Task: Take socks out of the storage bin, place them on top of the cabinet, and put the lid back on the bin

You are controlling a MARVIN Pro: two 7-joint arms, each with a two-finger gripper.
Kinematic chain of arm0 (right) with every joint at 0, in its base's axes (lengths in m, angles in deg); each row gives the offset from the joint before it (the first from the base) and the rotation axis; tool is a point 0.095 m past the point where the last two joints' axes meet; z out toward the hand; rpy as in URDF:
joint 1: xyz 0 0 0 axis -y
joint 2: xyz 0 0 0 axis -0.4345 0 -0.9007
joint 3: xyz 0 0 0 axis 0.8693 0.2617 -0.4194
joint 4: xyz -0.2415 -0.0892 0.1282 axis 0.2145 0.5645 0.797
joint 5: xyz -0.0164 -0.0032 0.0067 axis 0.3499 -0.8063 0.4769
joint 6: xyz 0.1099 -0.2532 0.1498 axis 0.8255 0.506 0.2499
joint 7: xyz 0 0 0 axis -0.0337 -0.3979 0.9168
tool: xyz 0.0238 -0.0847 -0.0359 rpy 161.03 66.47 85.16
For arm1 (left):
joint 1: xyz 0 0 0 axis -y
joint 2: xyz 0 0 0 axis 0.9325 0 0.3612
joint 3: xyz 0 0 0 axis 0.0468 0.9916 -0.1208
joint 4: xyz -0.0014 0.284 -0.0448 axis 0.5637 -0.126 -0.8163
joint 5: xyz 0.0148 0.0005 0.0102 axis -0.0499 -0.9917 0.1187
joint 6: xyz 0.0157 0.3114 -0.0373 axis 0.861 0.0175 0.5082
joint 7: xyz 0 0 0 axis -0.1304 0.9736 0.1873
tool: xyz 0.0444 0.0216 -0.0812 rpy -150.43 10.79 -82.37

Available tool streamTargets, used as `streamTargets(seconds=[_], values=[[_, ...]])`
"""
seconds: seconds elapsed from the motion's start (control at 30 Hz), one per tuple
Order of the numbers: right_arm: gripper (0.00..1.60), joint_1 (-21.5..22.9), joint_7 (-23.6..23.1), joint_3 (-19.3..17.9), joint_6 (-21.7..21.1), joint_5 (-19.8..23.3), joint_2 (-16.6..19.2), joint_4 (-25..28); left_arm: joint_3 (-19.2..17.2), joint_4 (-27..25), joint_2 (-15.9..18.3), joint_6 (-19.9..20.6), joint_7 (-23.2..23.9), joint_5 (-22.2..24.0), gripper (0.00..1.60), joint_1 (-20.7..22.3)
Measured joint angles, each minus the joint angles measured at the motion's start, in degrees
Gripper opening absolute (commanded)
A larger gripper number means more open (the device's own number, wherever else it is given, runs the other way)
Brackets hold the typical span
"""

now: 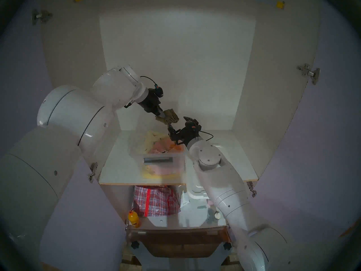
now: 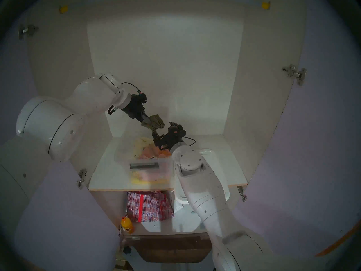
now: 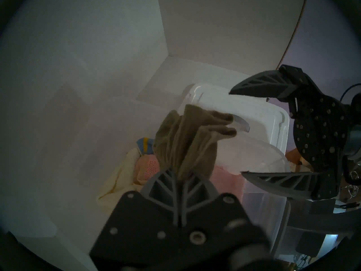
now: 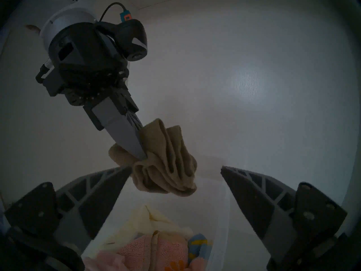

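Nearest, the clear rectangular plastic storage bin [image 1: 156, 157] sits uncovered on the cabinet's white shelf board [image 1: 115, 167], its white rounded plastic lid [image 3: 244, 112] parked beside it, presumably to leave the opening free. Above the bin the right gripper [image 4: 175, 170] waits with fingers spread and empty. Beyond it, the left gripper [image 4: 139, 147] has its fingers pinched on the small folded olive-tan socks [image 4: 166, 163], lifted clear of the other cloths.

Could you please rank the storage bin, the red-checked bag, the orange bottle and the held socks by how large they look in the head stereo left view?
1. Storage bin
2. Red-checked bag, not far behind the bin; it sits on a lower level, so true sizes are unsure
3. Socks
4. Orange bottle, close to the socks in apparent size
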Motion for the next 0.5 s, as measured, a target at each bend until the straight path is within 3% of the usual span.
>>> streamTargets(seconds=[0.5], values=[[1.6,1.82,-0.23,0.05,-0.4,1.01,-1.56,-2.05,-1.47,0.32,0.52,-1.75,4.79,0.78,0.0,-0.41]])
